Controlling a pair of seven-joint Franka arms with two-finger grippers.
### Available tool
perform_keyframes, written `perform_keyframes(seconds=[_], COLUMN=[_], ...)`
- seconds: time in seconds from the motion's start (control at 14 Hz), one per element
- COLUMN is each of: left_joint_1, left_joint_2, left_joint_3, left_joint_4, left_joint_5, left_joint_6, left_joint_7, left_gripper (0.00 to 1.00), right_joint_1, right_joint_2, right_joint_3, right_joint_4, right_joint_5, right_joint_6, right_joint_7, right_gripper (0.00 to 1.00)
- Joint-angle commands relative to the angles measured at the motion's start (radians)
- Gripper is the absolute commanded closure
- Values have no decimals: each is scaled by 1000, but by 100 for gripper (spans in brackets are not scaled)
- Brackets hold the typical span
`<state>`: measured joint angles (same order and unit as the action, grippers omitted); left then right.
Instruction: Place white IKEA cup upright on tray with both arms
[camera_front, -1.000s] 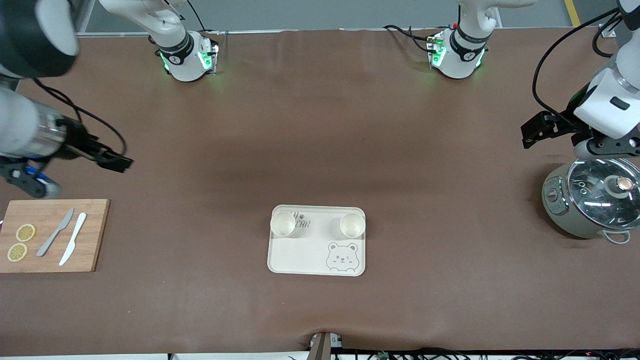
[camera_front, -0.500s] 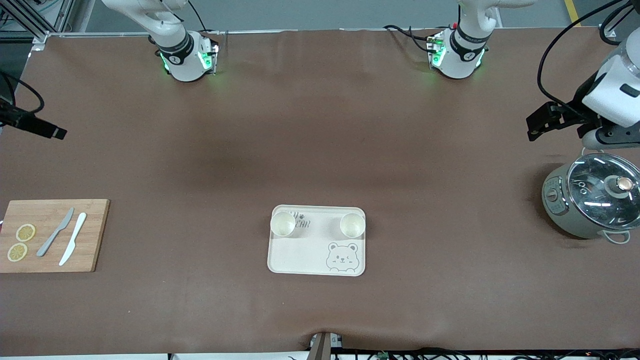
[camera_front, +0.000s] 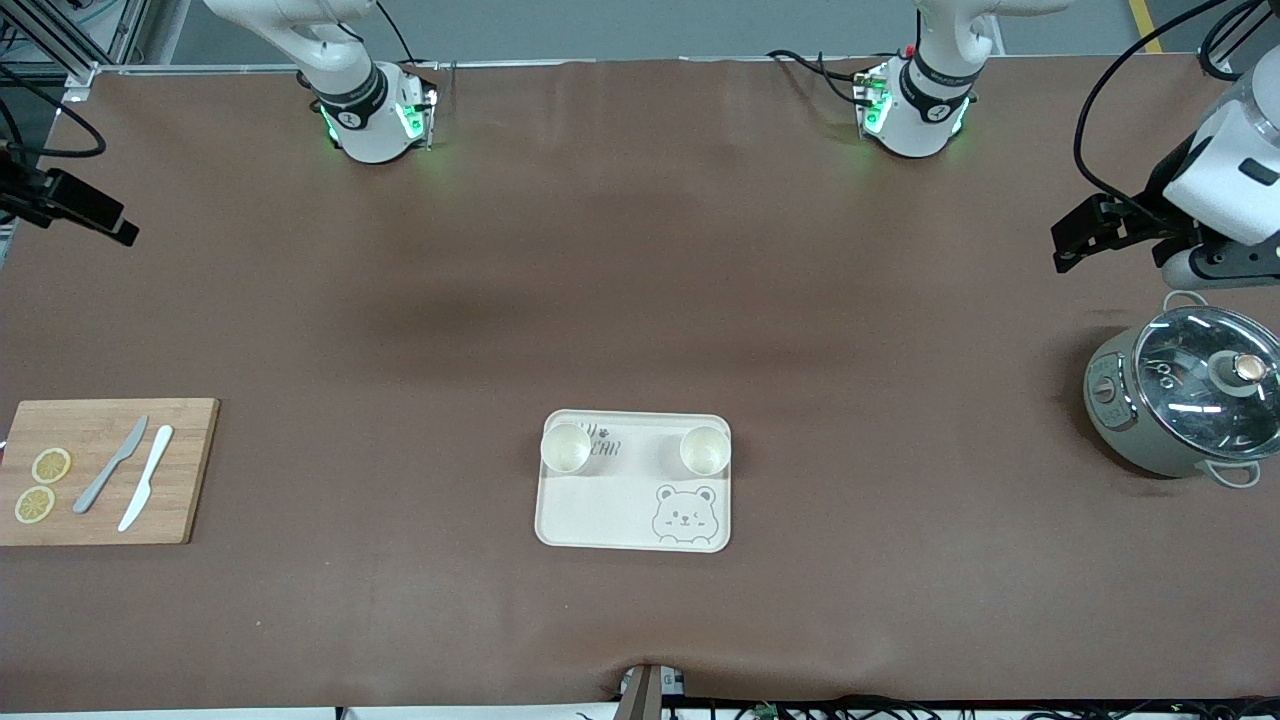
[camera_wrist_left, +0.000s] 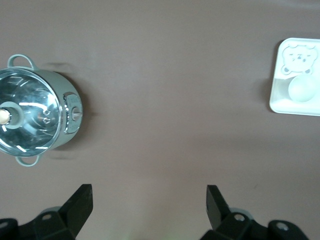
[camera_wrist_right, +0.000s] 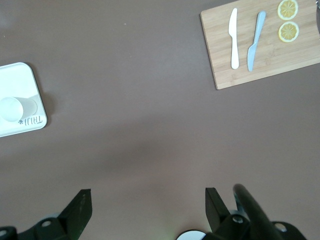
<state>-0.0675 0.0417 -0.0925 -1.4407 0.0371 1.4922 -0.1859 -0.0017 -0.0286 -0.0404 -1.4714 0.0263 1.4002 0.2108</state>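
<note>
Brown matte table (camera_front: 640, 250), flat rounded cream tray (camera_front: 610, 505)

The white jointed left arm (camera_front: 1215, 185) hangs raised over its own end of the table, its small black two-finger left gripper (camera_wrist_left: 149, 204) empty with the fingers (camera_wrist_left: 80, 200) spread wide apart. The right arm's black two-finger right gripper (camera_wrist_right: 148, 205) is lifted over the opposite end, likewise empty, fingers (camera_wrist_right: 81, 204) parted wide.
</note>
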Motion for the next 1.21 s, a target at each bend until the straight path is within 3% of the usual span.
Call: perform_keyframes(seconds=[0.0,0.57,0.79,1.14], left_joint_1=[12,3,11,14], left_joint_2=[-160,-134,-135,-120], left_joint_3=[14,10,11,16], left_joint_4=[-210,-178,-178,-152], left_joint_5=[-32,-22,-28,-25], left_joint_6=[106,92,91,91], left_joint_7=[8,8,9,9], left_gripper=[0,0,0,0], right_joint_1=[-59,-43,-40,-38], right_joint_2=[-8,-7,-4,1], right_joint_3=[17,19,21,21], right_joint_4=[-1,23,19,14], right_joint_5=[-6,-25,-94,-85], right_joint_6=[0,11,14,34], right_joint_7=[-17,-94,-90,-96], right_gripper=[0,0,0,0])
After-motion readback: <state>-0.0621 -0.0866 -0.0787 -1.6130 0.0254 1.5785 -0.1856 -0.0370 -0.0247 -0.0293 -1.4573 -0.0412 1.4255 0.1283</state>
